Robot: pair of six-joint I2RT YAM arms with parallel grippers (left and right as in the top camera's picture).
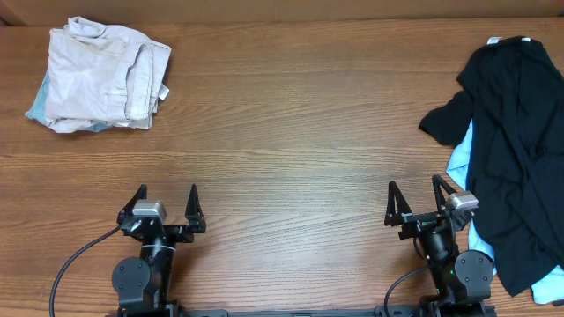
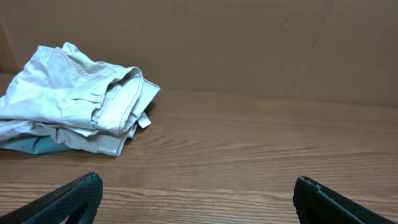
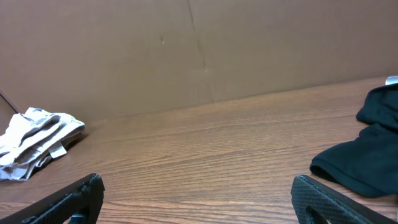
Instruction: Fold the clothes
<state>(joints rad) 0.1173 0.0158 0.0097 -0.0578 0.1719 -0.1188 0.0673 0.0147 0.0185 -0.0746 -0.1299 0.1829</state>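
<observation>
Black T-shirt heaped over light blue shirt, beside right gripper; cream garment has white tag; right and left gripper spread, empty.

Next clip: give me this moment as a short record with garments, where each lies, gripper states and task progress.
task garment: black T-shirt, crumpled, unfolded, right end of table
under it: light blue cloth, partly showing
other pile: cream garment, bunched, far left corner
left gripper: open, empty, clear of all cloth
right gripper: open, empty, beside the black T-shirt
progress: folding not yet begun
</observation>
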